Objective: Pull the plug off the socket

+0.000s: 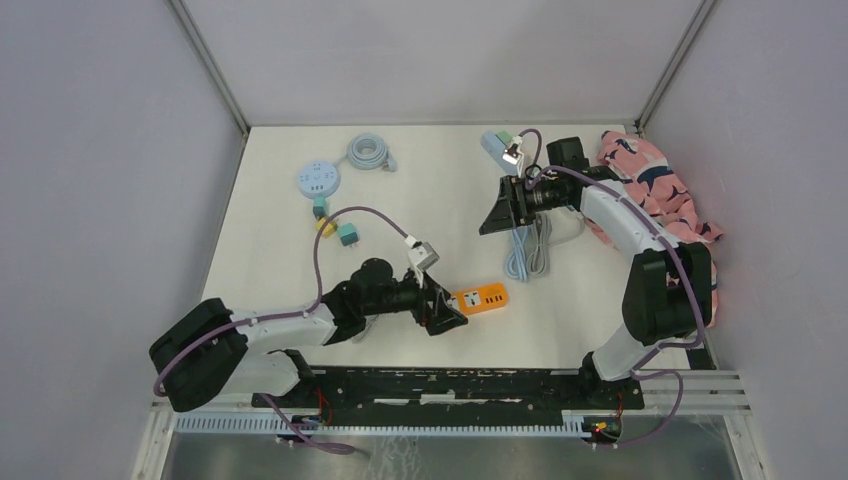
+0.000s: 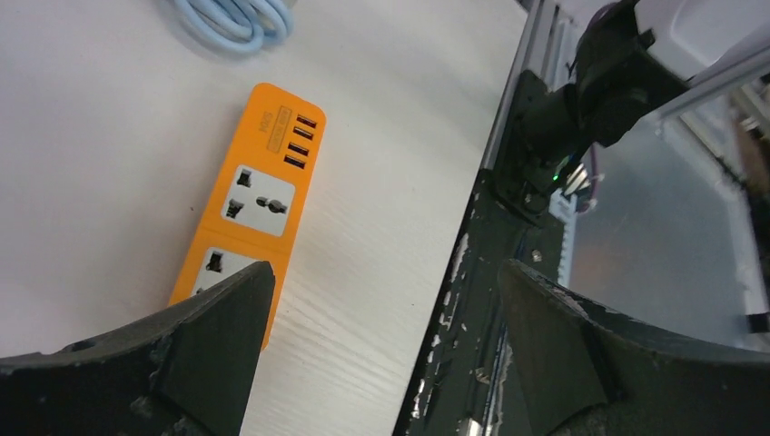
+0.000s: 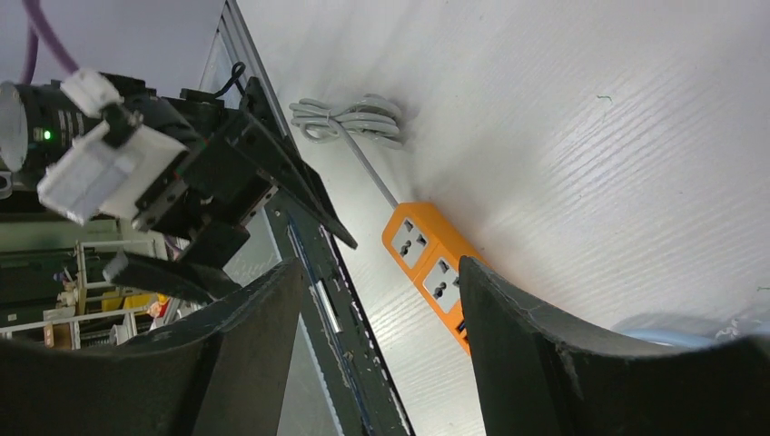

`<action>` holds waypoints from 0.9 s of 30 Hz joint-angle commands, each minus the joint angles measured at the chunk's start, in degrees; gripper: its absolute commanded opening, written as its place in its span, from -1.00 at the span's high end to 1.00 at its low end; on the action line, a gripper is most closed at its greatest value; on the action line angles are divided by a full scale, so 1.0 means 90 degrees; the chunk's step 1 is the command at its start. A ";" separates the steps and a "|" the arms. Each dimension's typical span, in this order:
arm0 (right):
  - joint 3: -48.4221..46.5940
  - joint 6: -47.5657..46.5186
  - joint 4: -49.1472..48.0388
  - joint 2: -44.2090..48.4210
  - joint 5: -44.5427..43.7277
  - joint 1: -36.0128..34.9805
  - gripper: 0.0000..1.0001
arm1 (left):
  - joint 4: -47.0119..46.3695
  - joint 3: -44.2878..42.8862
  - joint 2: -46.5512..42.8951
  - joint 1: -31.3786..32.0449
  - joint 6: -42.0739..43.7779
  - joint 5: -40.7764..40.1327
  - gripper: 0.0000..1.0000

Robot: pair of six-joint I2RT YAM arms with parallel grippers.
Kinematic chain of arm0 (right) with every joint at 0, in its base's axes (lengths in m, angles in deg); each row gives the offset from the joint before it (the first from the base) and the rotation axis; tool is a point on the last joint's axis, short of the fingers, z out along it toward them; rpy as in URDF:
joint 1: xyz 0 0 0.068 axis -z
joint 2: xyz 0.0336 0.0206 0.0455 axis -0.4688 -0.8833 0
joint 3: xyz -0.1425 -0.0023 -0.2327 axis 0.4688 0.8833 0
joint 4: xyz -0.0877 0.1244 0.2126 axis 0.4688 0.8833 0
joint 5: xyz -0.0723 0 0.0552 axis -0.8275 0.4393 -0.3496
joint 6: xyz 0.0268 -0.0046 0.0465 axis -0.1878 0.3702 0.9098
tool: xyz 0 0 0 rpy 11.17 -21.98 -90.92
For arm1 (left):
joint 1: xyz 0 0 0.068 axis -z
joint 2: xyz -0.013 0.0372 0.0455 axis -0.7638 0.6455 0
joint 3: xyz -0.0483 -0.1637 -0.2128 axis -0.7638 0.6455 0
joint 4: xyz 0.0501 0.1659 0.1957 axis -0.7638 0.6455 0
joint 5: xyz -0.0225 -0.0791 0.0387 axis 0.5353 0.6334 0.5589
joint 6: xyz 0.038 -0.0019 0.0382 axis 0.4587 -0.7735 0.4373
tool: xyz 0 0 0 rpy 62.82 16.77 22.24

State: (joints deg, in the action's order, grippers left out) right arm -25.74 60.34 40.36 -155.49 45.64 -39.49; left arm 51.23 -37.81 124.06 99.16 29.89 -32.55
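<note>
An orange power strip (image 1: 478, 298) lies flat near the table's front; its sockets (image 2: 259, 195) show no plug in them. My left gripper (image 1: 452, 308) is open at the strip's left end, and in the left wrist view (image 2: 386, 272) one finger (image 2: 209, 336) overlaps the strip's near end. My right gripper (image 1: 490, 222) is open and empty, raised over the table's middle right; in its own view (image 3: 380, 268) the strip (image 3: 427, 263) shows between its fingers, far below. A round pale blue socket (image 1: 318, 180) at the back left has a teal plug (image 1: 320, 207) against its near edge.
A yellow piece (image 1: 326, 225) and a second teal plug (image 1: 347, 235) lie just below the round socket. A grey cable coil (image 1: 370, 153) and a pale blue socket block (image 1: 497, 145) lie at the back. A light blue cable bundle (image 1: 528, 245) lies under the right gripper. Pink cloth (image 1: 655, 185) sits at the right edge.
</note>
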 commanded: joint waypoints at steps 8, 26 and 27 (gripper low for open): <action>-0.0255 -0.0093 -0.0025 0.0184 0.0102 0.0158 -0.38 | 0.2973 -0.2252 0.1553 0.1363 0.2899 -0.3077 -0.97; -0.0235 -0.0112 -0.0023 0.0195 0.0152 0.0191 -0.37 | 0.4522 -0.3935 0.3448 0.1457 0.3356 -0.3634 0.09; -0.0237 -0.0111 -0.0018 0.0195 0.0155 0.0195 -0.37 | 0.4489 -0.3894 0.3399 0.1451 0.3330 -0.3650 0.24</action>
State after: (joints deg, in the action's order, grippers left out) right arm -25.74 60.32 40.36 -155.49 45.66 -38.07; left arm 90.79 -71.84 154.94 112.19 57.69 -64.13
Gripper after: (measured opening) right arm 0.687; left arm 0.550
